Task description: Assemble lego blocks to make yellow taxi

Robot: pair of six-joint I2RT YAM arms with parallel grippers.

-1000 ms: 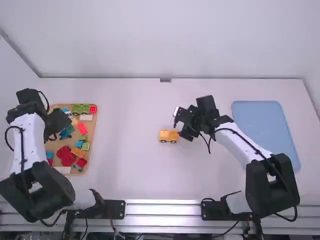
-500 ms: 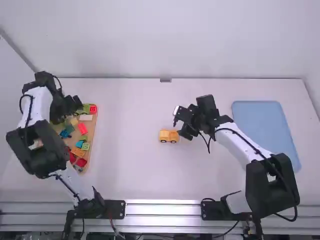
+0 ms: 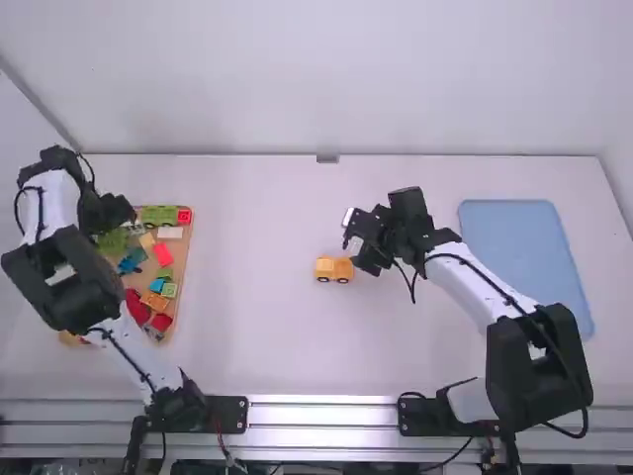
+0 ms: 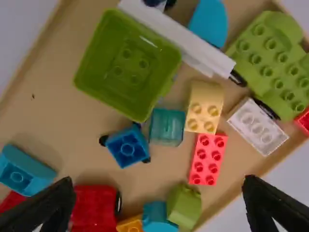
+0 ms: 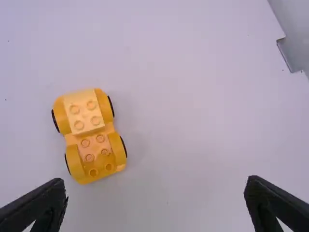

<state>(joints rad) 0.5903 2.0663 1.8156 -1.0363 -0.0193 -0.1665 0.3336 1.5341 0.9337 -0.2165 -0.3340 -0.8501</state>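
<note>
The car (image 3: 334, 269) stands between block tray (image 3: 183, 257), left, and other tray (image 3: 524, 257), right.

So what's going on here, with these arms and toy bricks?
Two robot arms are building a yellow taxi from toy bricks. The left gripper is open over a tray of bricks. The right gripper is open near the partly built taxi, where a pale yellow brick sits on a wheeled yellow base. Neither gripper holds anything.

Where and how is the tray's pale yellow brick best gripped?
Probably from above, taking the pale yellow brick across its long sides: the coral brick crowds one end. The teal brick crowds one long side, so ease in carefully there.
</note>
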